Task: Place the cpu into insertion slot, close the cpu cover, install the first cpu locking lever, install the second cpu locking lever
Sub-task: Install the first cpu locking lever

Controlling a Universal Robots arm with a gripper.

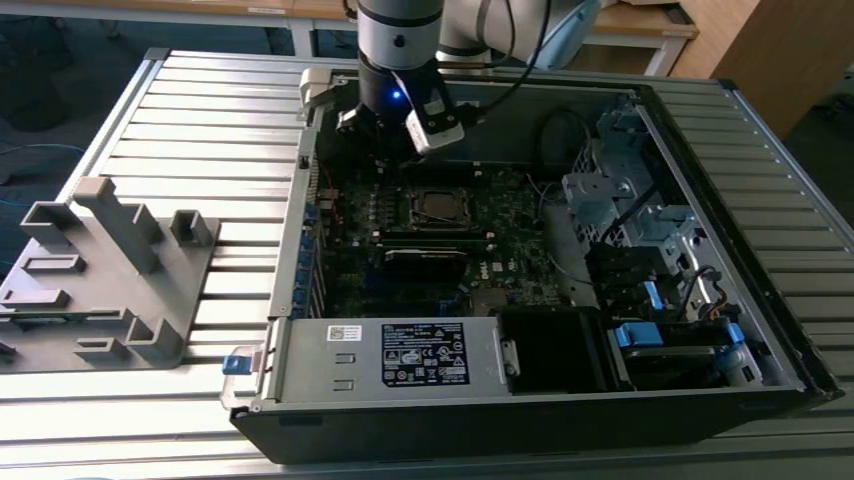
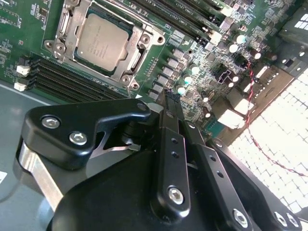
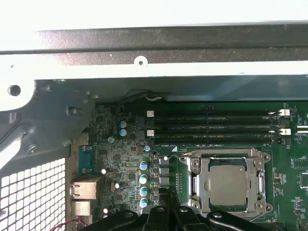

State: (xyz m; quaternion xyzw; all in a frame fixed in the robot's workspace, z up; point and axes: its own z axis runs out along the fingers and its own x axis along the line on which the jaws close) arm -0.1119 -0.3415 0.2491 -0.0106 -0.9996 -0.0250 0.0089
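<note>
Robotics lab or workshop: an open desktop computer case [image 1: 534, 400] lies on a ribbed metal worktop [image 1: 200, 110]. A robot arm [image 1: 400, 40] hangs over its green circuit board [image 1: 514, 250]. A grey plastic fixture [image 1: 107, 270] sits alongside, and wooden tables [image 1: 641, 25] stand behind.

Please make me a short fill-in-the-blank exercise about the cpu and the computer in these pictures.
1. The cpu has a ___ shape.
2. The cpu cover lies ___ over the cpu.
3. The gripper hangs above the ___ motherboard.
Missing words: square; closed; green.
</note>
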